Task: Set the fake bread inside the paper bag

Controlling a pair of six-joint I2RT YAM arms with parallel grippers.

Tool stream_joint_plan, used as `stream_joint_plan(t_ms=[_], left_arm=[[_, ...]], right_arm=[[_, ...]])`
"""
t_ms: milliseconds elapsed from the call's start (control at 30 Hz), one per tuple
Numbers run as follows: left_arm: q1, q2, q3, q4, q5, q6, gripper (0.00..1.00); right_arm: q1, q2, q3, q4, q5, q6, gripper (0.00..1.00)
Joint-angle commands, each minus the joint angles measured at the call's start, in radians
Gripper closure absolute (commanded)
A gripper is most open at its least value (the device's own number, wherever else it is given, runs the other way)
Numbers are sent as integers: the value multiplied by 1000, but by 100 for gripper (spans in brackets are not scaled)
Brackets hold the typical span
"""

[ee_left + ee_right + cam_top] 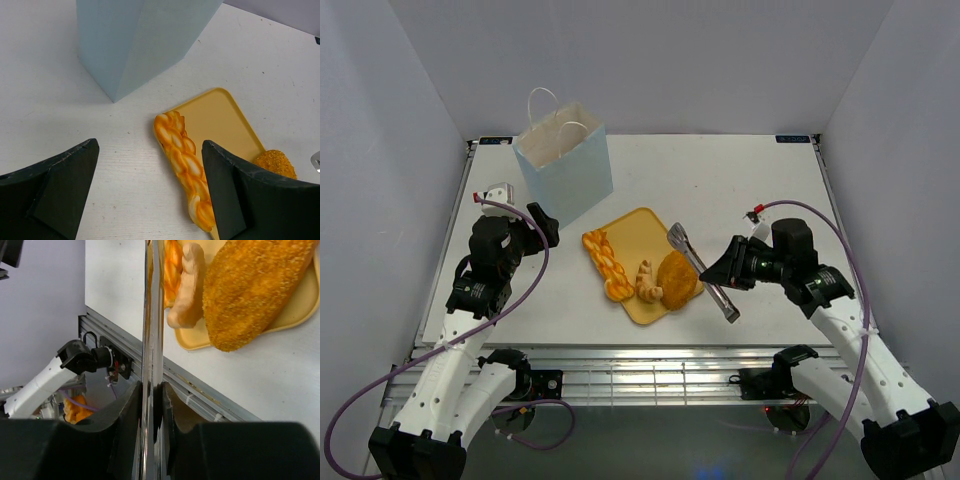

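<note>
Nearest the arm bases, the right gripper (151,390) looks clamped on the long metal tongs (720,298), though the strip partly hides the pads. Just beyond, the flat yellow tray (220,115) holds a golden crumbed oval loaf (678,277), a knobbly tan piece (645,282) and an orange braided bread (186,167) along its left edge. The left gripper (150,146), fingers wide apart, is the farther one. The braid lies just ahead, offset toward one finger, its long axis crossing the closing line. Farthest back stands the upright pale blue paper bag (565,165).
</note>
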Motion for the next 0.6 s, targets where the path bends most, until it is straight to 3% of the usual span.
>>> stream_joint_plan(t_ms=[0, 300, 567], left_arm=[[-3, -6, 6, 13, 16, 4, 6], [-2, -2, 6, 13, 19, 4, 6], [-3, -2, 6, 13, 25, 4, 6]], right_arm=[[-3, 72, 98, 32, -59, -146, 92], [-1, 73, 94, 2, -4, -152, 92], [-3, -51, 56, -104, 67, -135, 82]])
